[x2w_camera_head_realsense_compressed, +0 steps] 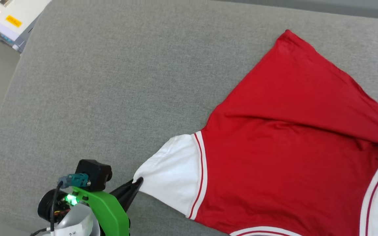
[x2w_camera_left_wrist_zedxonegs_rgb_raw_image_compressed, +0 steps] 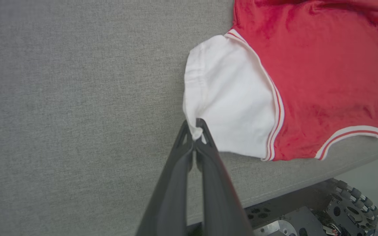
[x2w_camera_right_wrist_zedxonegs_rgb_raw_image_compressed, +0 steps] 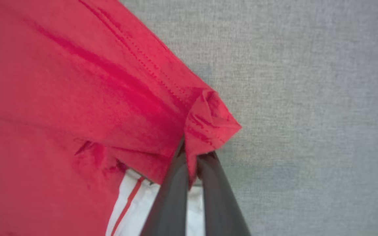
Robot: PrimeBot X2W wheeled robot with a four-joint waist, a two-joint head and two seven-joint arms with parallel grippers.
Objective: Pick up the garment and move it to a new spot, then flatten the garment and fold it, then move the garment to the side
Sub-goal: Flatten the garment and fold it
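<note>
A: Head view: the garment (x2w_camera_head_realsense_compressed: pixel 284 147) lies on the grey cushion (x2w_camera_head_realsense_compressed: pixel 110 82), red body spread to the right, one hem flap folded across it. The left gripper (x2w_camera_head_realsense_compressed: pixel 138 181) sits at the white sleeve (x2w_camera_head_realsense_compressed: pixel 171 173), lower left.
B: Its wrist view settles the grip: both fingers (x2w_camera_left_wrist_zedxonegs_rgb_raw_image_compressed: pixel 172 190) pressed together, clamped on the sleeve's cuff corner. The robot's wheeled base (x2w_camera_left_wrist_zedxonegs_rgb_raw_image_compressed: pixel 349 206) shows past the cushion edge there.
A: And the right gripper (x2w_camera_right_wrist_zedxonegs_rgb_raw_image_compressed: pixel 195 154)?
B: Seen from its own wrist camera: fingers pinched tight on a red hem corner (x2w_camera_right_wrist_zedxonegs_rgb_raw_image_compressed: pixel 210 123), fabric bunched above the tips, grey cushion beyond
</note>
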